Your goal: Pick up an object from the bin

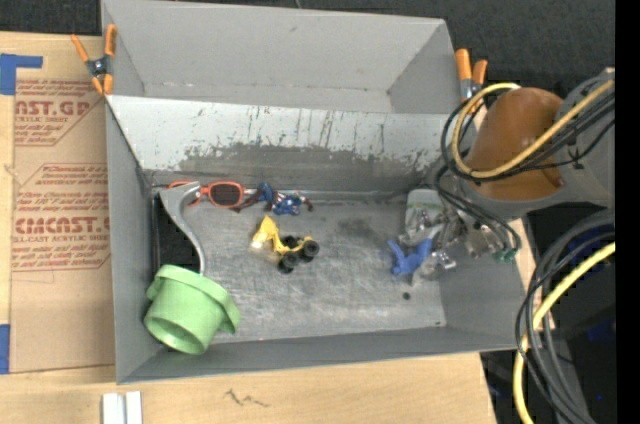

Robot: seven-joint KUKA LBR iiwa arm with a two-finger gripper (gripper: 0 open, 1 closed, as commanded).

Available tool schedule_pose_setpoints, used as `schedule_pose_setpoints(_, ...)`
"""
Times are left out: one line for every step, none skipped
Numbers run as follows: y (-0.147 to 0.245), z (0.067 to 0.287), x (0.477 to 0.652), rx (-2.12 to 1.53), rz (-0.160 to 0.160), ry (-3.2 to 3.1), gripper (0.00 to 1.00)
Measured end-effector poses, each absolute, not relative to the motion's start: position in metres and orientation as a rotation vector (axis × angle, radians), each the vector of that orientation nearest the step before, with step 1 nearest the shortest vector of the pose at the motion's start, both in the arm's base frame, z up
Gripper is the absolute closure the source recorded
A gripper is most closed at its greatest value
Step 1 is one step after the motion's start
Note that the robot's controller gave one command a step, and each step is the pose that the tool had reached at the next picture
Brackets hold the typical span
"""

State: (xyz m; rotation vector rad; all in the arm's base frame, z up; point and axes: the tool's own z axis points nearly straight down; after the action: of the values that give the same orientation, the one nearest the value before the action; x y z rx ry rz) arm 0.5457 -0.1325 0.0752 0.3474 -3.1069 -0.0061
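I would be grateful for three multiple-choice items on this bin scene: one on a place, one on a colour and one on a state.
1. Where in the view does the green cup lie in the bin?
A. lower left corner
B. upper right corner
C. centre

2. What colour is the small thing lying closest to the end effector?
A. red
B. blue
C. white

3. How does the yellow toy lie?
A. inside the green cup
B. on the bin's rim
C. on the bin floor, apart from the cup

Answers:
1 A: the cup sits by the left wall at the near edge.
2 B: a blue piece lies right by the end effector on the right side.
3 C: bare floor shows between the toy and the cup.
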Motion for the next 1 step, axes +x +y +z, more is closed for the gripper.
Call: schedule_pose_setpoints(-0.1324,0.0753,0.5459,0.347,-0.006,-3.107,1.00)
